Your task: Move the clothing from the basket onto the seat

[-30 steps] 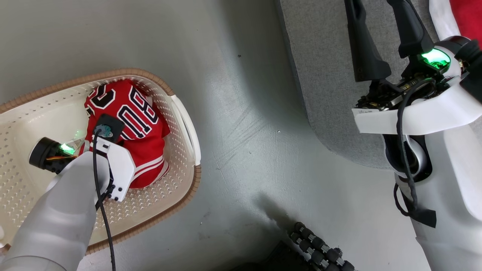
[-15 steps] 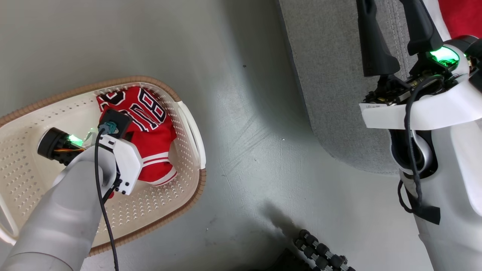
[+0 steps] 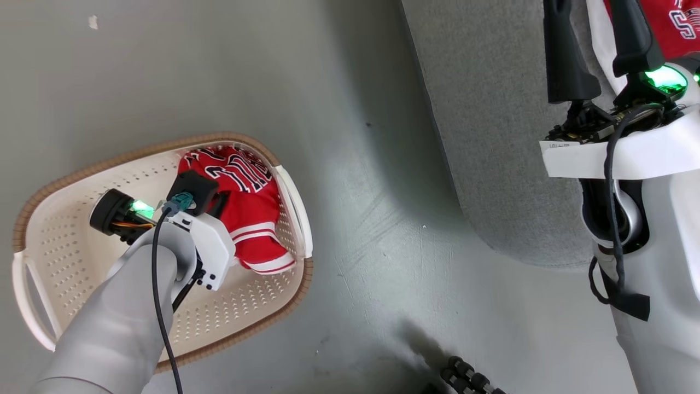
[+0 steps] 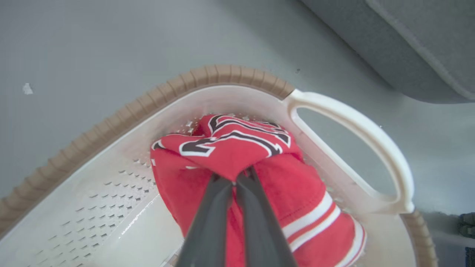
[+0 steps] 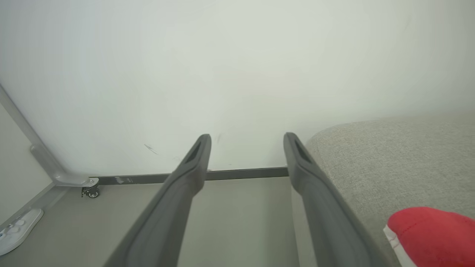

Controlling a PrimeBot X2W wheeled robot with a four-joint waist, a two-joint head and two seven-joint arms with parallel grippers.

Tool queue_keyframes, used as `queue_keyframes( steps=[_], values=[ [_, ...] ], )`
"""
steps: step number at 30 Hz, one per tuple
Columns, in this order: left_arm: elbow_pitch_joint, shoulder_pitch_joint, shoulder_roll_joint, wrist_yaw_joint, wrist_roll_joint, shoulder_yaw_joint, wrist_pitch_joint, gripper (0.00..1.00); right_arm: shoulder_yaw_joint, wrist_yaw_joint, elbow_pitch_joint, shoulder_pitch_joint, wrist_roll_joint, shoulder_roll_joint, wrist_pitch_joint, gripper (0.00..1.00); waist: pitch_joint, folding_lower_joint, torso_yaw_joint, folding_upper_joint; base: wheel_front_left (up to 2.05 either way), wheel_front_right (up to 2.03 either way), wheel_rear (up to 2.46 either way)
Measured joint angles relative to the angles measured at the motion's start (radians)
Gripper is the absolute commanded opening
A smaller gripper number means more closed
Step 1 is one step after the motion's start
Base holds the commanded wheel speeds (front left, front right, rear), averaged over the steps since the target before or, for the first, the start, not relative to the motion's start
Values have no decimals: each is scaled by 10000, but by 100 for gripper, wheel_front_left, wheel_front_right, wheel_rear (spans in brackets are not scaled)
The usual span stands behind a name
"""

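Pinching a raised fold of the jersey (image 4: 230, 148) with the left gripper (image 4: 234, 178) — jaws pressed almost together, red cloth between the tips. Bunched inside the basket (image 4: 111, 122), toward its 2 o'clock corner in the head view, against the wall beside the white handle (image 4: 356, 126). Spreading from the tips toward 5 o'clock in the left wrist view, white stripes at the hem. Holding nothing with the right gripper (image 5: 247, 139) — jaws wide apart, at 1 o'clock in the head view, above the seat (image 3: 492, 109). Lying on the seat just beside that gripper: the shorts (image 3: 670, 16). Standing on the floor (image 3: 355, 82), at 8 o'clock from the seat and well apart from it: the basket.
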Motion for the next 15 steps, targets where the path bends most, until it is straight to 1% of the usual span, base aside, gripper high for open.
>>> queue_keyframes(
  steps=[6,15],
  values=[
    [-245,331,-12,-2,-228,-205,-215,0,-31,0,236,11,-15,-253,0,100,-499,0,222,0,0,0,0],
    [-1011,749,-8,-2,-479,-382,-520,0,-52,0,341,58,-88,-522,0,100,-1321,0,612,0,0,0,0]
  ],
)
